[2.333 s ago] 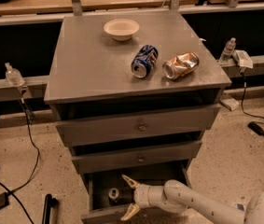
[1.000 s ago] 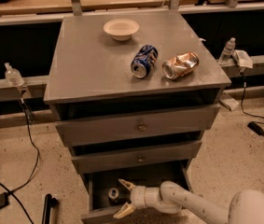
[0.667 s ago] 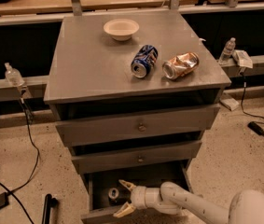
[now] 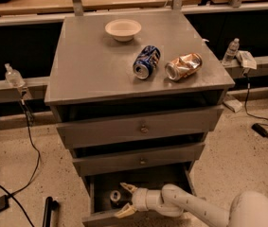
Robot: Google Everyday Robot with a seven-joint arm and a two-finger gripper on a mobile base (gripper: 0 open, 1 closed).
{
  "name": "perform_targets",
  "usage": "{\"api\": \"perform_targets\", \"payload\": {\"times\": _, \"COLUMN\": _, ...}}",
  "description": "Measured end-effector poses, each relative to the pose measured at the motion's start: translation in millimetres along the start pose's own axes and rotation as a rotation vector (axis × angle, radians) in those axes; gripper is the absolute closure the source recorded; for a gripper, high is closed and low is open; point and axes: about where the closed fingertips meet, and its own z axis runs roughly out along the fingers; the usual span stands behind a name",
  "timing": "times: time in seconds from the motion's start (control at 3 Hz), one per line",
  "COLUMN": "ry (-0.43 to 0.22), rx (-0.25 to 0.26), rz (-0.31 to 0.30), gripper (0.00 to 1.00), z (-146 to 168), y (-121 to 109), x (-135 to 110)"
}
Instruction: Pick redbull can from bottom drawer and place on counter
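The bottom drawer (image 4: 100, 217) is pulled open at the foot of the grey cabinet. Inside it stands the redbull can (image 4: 115, 196); only its silver top and a bit of its dark body show. My gripper (image 4: 120, 201) reaches into the drawer from the right, open, with one cream fingertip (image 4: 127, 187) behind the can and the other (image 4: 122, 212) in front of it. I cannot tell whether the fingers touch the can. The counter (image 4: 91, 65) is the cabinet's flat grey top.
On the counter lie a white bowl (image 4: 123, 29), a dented blue can (image 4: 146, 62) and a crushed gold-silver can (image 4: 183, 66). The two upper drawers (image 4: 143, 128) are partly open. Cables and a black object (image 4: 48, 211) lie on the floor at left.
My gripper has moved a little to the left in the drawer, so its fingers now straddle the can. Nothing on the counter has moved.
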Motion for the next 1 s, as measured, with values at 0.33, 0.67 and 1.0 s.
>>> {"api": "perform_targets", "payload": {"times": 0.33, "ry": 0.004, "rx": 0.008, "rz": 0.003, "gripper": 0.18, "z": 5, "y": -6, "x": 3}}
{"api": "perform_targets", "payload": {"times": 0.67, "ry": 0.015, "rx": 0.028, "rz": 0.012, "gripper": 0.18, "z": 7, "y": -14, "x": 7}}
{"api": "perform_targets", "payload": {"times": 1.0, "ry": 0.018, "rx": 0.028, "rz": 0.018, "gripper": 0.19, "z": 11, "y": -19, "x": 11}}
